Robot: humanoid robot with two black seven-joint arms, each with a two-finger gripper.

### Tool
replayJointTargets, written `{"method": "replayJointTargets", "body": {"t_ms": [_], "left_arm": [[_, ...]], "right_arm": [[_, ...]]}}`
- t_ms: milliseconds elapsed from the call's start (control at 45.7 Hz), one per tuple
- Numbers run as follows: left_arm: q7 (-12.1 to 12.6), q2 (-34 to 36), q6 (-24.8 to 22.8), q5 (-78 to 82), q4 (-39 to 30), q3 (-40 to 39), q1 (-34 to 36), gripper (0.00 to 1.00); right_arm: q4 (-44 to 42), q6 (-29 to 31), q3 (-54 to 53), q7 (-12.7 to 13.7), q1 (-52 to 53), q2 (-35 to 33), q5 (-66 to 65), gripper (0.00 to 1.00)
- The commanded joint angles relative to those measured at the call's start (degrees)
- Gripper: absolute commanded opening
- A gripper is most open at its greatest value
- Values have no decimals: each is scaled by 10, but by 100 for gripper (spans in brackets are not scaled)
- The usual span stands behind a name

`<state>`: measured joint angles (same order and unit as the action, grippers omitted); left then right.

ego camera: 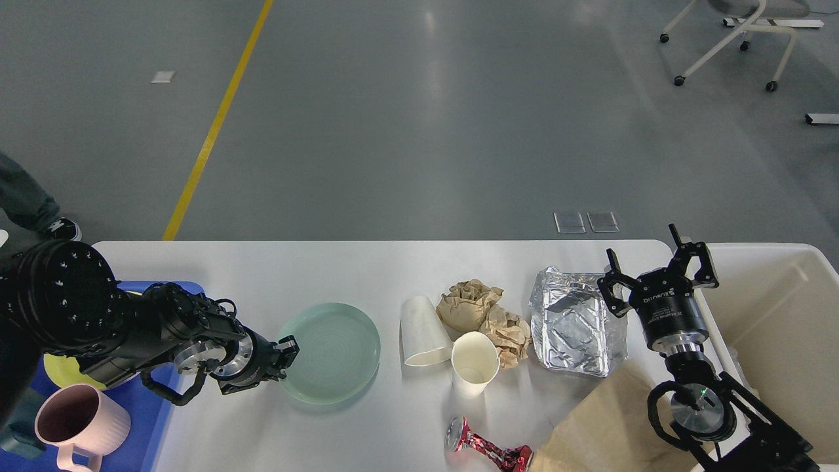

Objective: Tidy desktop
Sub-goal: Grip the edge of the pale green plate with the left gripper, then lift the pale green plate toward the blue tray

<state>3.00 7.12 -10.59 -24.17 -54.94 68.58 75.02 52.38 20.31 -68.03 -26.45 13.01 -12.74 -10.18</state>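
Your left gripper (287, 356) sat at the green plate's (331, 351) left rim; you couldn't tell its finger state. The desktop (262, 275) spanned the view, holding cups, crumpled paper (485, 314) and foil tray (575, 322). Your right gripper (655, 265) hovered, fingers spread.

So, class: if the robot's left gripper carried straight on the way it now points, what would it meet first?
The left gripper points almost straight down, beside the left rim of the green plate, so it would probably meet the desktop first; its height above the desktop is unclear.
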Motion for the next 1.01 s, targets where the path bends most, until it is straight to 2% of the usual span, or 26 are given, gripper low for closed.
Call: {"method": "replayJointTargets", "body": {"t_ms": [0, 175, 591, 810, 985], "left_arm": [[0, 0, -26, 0, -1, -3, 2, 0], [-6, 7, -63, 0, -1, -4, 10, 0], [-14, 12, -85, 0, -15, 1, 26, 0], [-17, 21, -87, 0, -65, 32, 86, 0], [-50, 47, -94, 0, -146, 69, 186, 0]], "right_arm": [[0, 0, 0, 0, 0, 0, 0, 100], [0, 0, 0, 0, 0, 0, 0, 100], [0, 0, 0, 0, 0, 0, 0, 100], [0, 0, 0, 0, 0, 0, 0, 100], [0, 0, 0, 0, 0, 0, 0, 100]]}}
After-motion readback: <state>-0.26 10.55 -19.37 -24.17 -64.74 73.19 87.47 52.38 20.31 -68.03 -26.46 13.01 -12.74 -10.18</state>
